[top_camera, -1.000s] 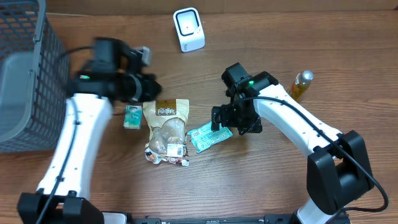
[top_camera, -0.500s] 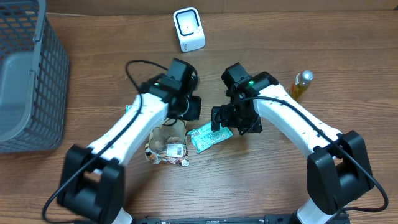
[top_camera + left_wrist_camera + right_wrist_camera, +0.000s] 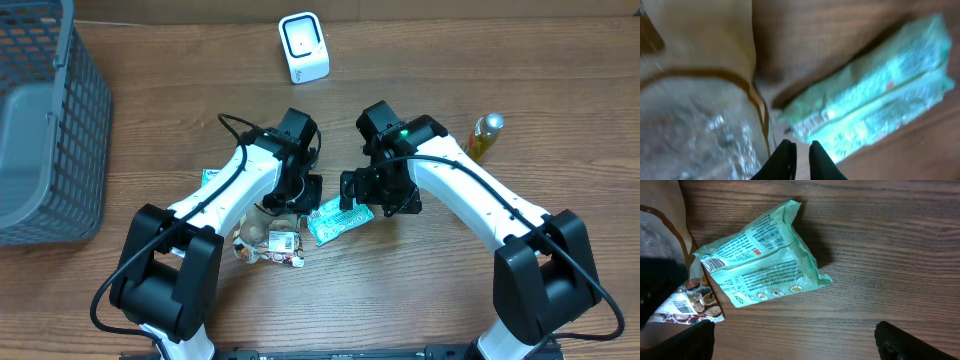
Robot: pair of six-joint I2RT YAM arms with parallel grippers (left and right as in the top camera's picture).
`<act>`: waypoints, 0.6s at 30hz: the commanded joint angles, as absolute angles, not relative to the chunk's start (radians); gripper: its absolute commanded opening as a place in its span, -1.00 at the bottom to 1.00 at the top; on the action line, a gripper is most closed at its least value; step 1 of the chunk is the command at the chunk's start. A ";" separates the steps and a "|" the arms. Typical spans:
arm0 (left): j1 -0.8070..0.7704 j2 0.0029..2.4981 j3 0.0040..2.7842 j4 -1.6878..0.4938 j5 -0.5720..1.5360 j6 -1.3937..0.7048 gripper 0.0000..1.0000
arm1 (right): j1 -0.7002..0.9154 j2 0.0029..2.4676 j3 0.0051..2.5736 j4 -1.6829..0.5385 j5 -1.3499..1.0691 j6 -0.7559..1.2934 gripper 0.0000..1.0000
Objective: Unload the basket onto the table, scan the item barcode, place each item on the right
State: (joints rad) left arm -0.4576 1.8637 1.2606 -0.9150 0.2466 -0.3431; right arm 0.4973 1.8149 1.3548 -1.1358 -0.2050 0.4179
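Right gripper (image 3: pixel 794 324) hangs wide open and empty above the green packet (image 3: pixel 760 255), which lies flat, well toward the robot's side of the scanner (image 3: pixel 303 47). Left gripper (image 3: pixel 798 145) is pinched almost closed with nothing in it. I'd grab the packet across the middle and leave the barcode (image 3: pixel 714 263) uncovered. It's crinkly and pale green, with the printed side up.

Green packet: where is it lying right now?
Overhead, the green packet lies on the wooden table near the centre, directly right of the brown snack pouch and well below the white scanner in the picture.
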 commanded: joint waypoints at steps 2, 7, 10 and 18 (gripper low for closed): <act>-0.447 1.876 1.258 -0.968 0.290 -0.329 -0.56 | 0.497 1.792 1.369 -1.132 -0.199 0.410 1.00; -0.455 1.876 1.248 -0.992 0.289 -0.341 -0.38 | 0.497 1.792 1.369 -1.131 -0.199 0.410 1.00; -0.465 1.876 1.222 -0.966 0.289 -0.392 -0.34 | 0.497 1.792 1.369 -1.131 -0.199 0.410 1.00; -0.477 1.876 1.117 -0.805 0.289 -0.604 -0.24 | 0.497 1.792 1.369 -1.131 -0.199 0.410 1.00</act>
State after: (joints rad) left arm -0.4702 1.8637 1.1519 -0.8368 0.2775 -0.4942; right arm 0.4973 1.8149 1.3548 -1.1358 -0.2050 0.4175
